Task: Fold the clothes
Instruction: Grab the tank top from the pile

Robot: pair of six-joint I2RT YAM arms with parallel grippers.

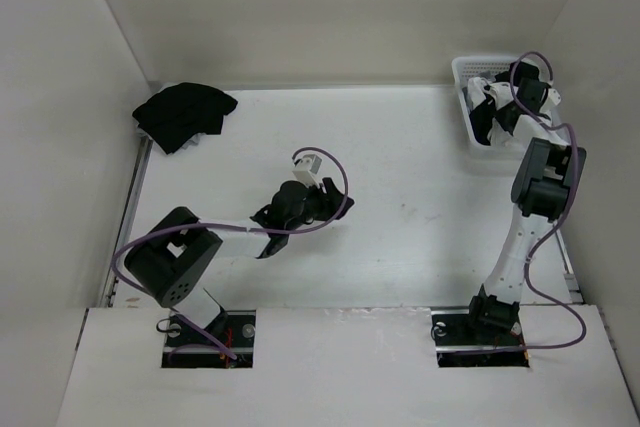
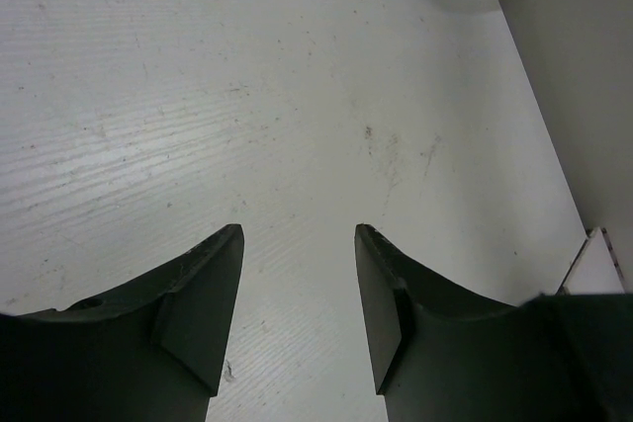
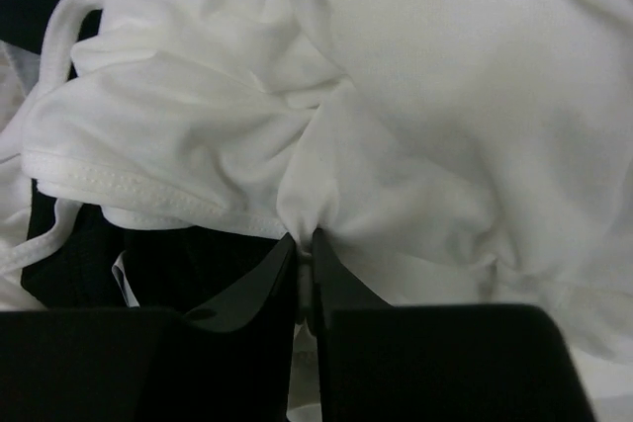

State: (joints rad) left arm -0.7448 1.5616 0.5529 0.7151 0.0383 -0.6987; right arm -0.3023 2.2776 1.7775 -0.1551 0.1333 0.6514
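Pinching a gathered fold of the white top (image 3: 415,96), the right tool (image 3: 305,239) has its two dark fingers (image 3: 252,289) pressed nearly together, with only thin bunched cloth between their tips. The top lies crumpled and creased, a stitched hem running along its lower left edge and a narrow strap (image 3: 57,42) looping up at the far left of the right wrist view. Black fabric (image 3: 178,254) shows beneath the hem, just under the pinched fold. From above, the right arm stretches from its base at the near edge to the white basket (image 1: 463,97) in the far right corner of the tabletop (image 1: 400,167), and its wrist hangs over the basket's black and white contents, so the top sits inside that basket. The left tool (image 2: 299,234) is about half open, its fingers apart and holding nothing, poised over bare, lightly scuffed tabletop near the middle. A corner of the basket is just visible at the upper edge of the left wrist view. The black garment heap (image 1: 185,115) rests in the far left corner, well apart from both tools.
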